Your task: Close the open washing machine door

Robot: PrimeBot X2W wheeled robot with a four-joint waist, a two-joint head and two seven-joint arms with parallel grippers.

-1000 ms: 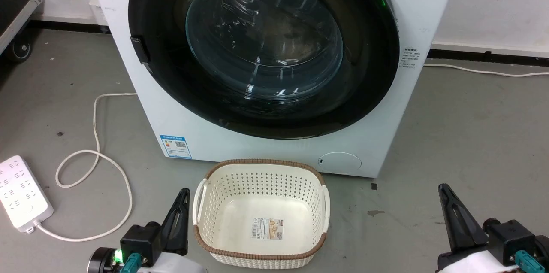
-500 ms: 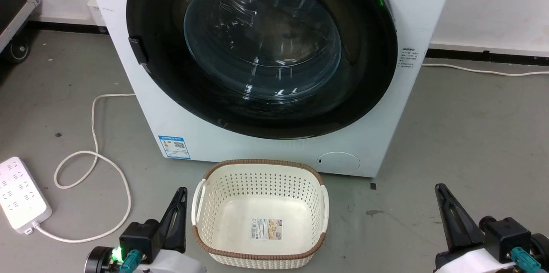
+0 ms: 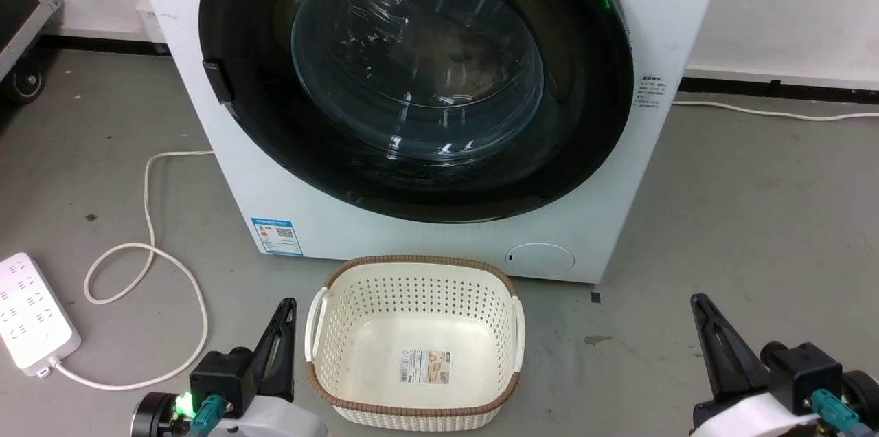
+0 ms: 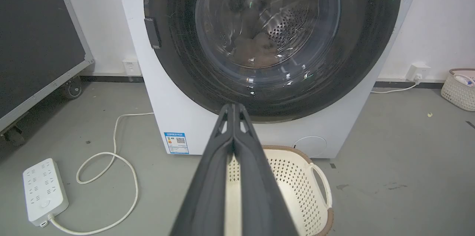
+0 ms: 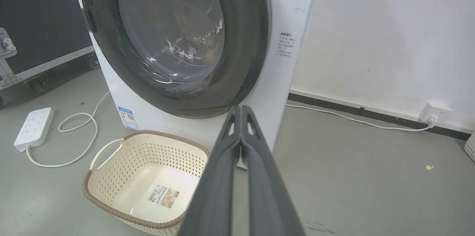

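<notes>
The washing machine door (image 3: 417, 59), with its wide glossy black rim and bulging glass bowl, lies flat against the front of the white washer (image 3: 673, 4); no gap shows at its edge. It also appears in the left wrist view (image 4: 267, 24) and the right wrist view (image 5: 170, 32). A small black latch tab (image 3: 214, 80) sits on the rim's left side. My left gripper (image 3: 286, 305) is shut and empty, low by the floor, left of a basket. My right gripper (image 3: 697, 301) is shut and empty at the lower right. Both are well short of the door, with their fingers pressed together (image 4: 233, 107) (image 5: 240, 108).
A cream perforated basket (image 3: 419, 260) with a brown rim stands on the floor just before the washer, between my grippers. A white power strip (image 3: 31, 317) and its looped cord (image 3: 147, 244) lie at the left. A dark wheeled case (image 4: 37, 43) stands far left. Another basket (image 4: 460, 87) stands at the right wall.
The whole head view has slid a little to the left, which is a camera shift. The door, the basket and both grippers keep the same stance.
</notes>
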